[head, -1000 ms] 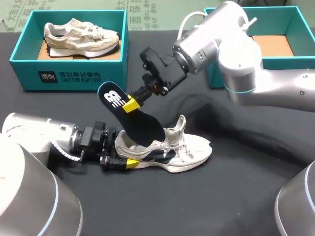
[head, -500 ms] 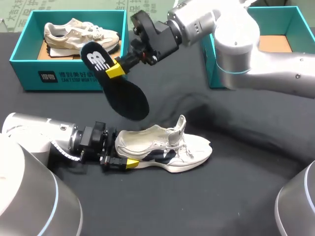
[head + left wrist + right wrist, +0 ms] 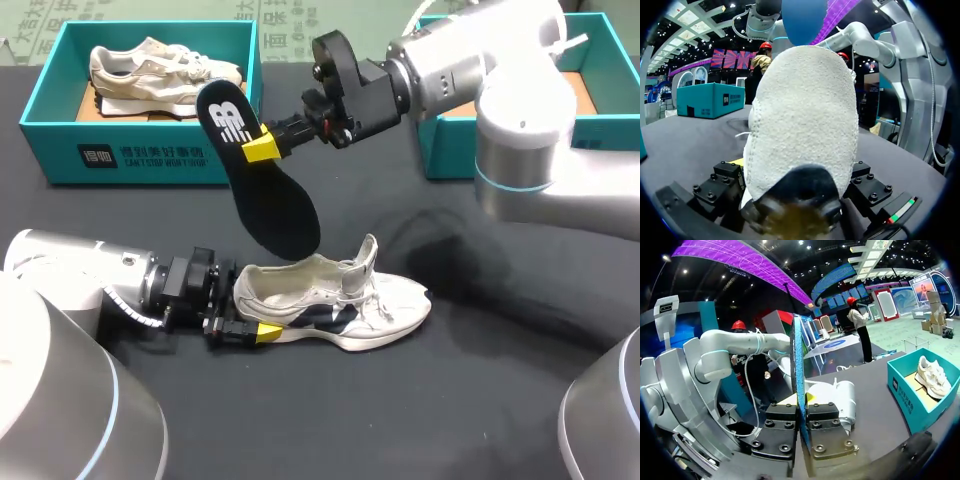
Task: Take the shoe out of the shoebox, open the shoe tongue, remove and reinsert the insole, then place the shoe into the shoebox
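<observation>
Insole (image 3: 266, 200) swung right — now above shoe (image 3: 340, 300).

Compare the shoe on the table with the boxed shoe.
The shoe on the table is gripped at its heel by the left end effector, tongue raised; the shoe in the box sits untouched. The table shoe's insole hangs above it; the boxed shoe's is unseen. Both are pale sneakers.

Insole (image 3: 268, 190): black upper face, white mark at heel end, blue underside. Shoe (image 3: 340, 295) on the tabletop (image 3: 450, 400): cream upper, navy side panels, white sole. Second shoe (image 3: 165, 70): cream and beige. Left box (image 3: 140, 160) and right box (image 3: 440, 150): teal walls, brown floors; black print on the left one. Tabletop: black. Left gripper (image 3: 262, 332), right gripper (image 3: 262, 148): yellow tips.
</observation>
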Tool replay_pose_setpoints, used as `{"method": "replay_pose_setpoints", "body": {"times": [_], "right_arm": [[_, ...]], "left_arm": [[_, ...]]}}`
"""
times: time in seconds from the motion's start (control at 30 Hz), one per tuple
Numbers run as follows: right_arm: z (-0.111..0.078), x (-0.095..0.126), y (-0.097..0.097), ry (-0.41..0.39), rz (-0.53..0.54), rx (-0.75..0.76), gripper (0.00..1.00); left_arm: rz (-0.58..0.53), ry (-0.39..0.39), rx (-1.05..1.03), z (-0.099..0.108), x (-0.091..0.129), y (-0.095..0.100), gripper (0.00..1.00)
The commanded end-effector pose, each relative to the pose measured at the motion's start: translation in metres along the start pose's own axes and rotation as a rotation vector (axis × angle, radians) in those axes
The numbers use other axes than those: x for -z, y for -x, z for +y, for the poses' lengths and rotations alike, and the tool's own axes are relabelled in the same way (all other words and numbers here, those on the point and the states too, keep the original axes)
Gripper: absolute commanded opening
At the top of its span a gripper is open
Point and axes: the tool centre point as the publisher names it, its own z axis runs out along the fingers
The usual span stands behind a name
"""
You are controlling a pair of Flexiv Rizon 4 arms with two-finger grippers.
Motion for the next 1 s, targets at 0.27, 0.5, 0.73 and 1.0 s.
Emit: {"method": "replay_pose_setpoints", "body": {"times": [0.27,0.5,0.73,1.0], "right_arm": [[0.013,0.055,-0.064,0.151,-0.175,-0.118,0.00],[0.014,0.061,-0.072,0.165,-0.186,-0.140,0.00],[0.014,0.061,-0.072,0.165,-0.186,-0.140,0.00],[0.011,0.108,-0.112,0.250,-0.333,-0.205,0.00]], "left_arm": [[-0.001,0.001,0.001,0.001,0.000,0.000,0.00],[-0.001,0.001,0.001,0.001,0.000,0.000,0.00],[-0.001,0.001,0.001,0.001,0.000,0.000,0.00],[-0.001,0.001,0.001,0.001,0.000,0.000,0.00]]}}
